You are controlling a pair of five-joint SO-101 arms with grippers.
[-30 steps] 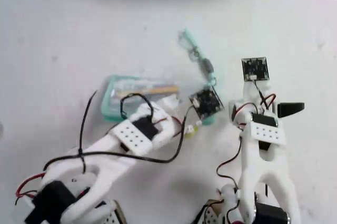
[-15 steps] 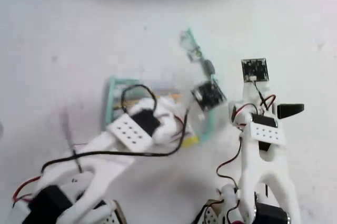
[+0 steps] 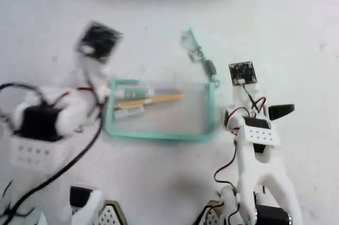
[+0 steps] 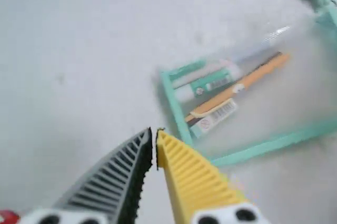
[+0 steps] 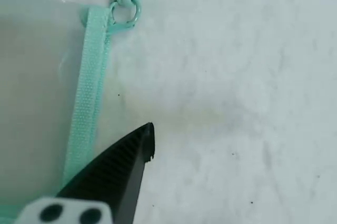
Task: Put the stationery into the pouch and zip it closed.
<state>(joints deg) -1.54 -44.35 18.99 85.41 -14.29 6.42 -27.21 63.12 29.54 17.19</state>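
Left pincer (image 4: 154,133) withdrawn from the pouch (image 3: 159,136); my arm swung far left across the worktop (image 3: 159,18). Pouch settled flat and squared up. My right arm (image 3: 257,145) shifted slightly left, towards the pouch.

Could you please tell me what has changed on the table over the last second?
The left arm has swung away from over the pouch to the left side of the table, its pincer now shut and empty. The pouch, tilted up at one end half a second ago, lies flat. The right arm has edged slightly toward it. The stationery stays inside; the strap keeps its place.
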